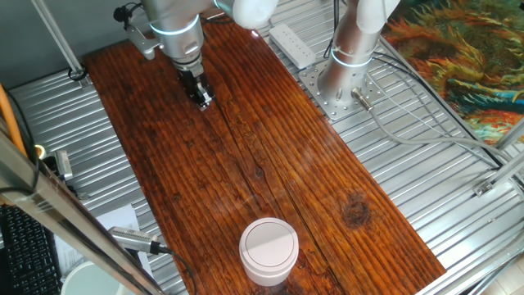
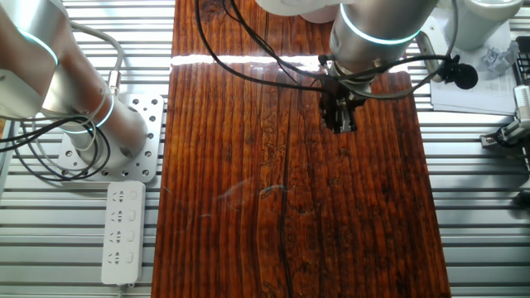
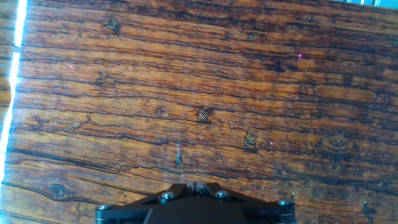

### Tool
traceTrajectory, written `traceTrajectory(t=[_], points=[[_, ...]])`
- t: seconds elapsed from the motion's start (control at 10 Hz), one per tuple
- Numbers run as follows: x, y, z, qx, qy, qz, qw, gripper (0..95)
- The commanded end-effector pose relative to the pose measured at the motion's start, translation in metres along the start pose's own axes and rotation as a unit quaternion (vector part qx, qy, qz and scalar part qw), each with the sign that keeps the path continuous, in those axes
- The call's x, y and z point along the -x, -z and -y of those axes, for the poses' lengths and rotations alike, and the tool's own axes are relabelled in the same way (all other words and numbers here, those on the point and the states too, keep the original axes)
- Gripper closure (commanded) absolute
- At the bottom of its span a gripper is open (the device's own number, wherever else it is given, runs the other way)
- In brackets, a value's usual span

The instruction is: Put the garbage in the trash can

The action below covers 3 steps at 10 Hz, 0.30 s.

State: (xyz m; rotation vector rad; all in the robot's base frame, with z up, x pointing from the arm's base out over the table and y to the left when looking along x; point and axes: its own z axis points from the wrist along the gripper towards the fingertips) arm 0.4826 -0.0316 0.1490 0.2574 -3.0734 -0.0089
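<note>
My gripper [image 1: 202,98] hangs over the far end of the wooden table, a little above the boards, with its fingers pressed together. No garbage shows pinched at the fingertips. In the other fixed view the gripper [image 2: 344,124] points down at the upper right of the table, and no scrap can be made out there. In the hand view the closed jaws [image 3: 195,185] sit at the bottom edge over bare wood. The trash can [image 1: 268,250], white with a flat pale lid, stands at the near end of the table, far from the gripper.
The arm's base [image 1: 348,78] is bolted beside the table on the metal frame. A white power strip [image 1: 292,45] lies next to it. Cables run past the table's far edge. A tool and papers [image 1: 135,239] lie off the table's near left corner.
</note>
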Motion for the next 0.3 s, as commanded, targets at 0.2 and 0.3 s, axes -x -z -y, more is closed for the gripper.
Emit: traceTrajectory(t=[0.2,0.3], points=[[0.0007,-0.0029,0.0003,-0.001,0.000,0.000,1.0000,95.0],[0.0009,-0.0039,0.0005,-0.002,0.001,0.000,1.0000,95.0]])
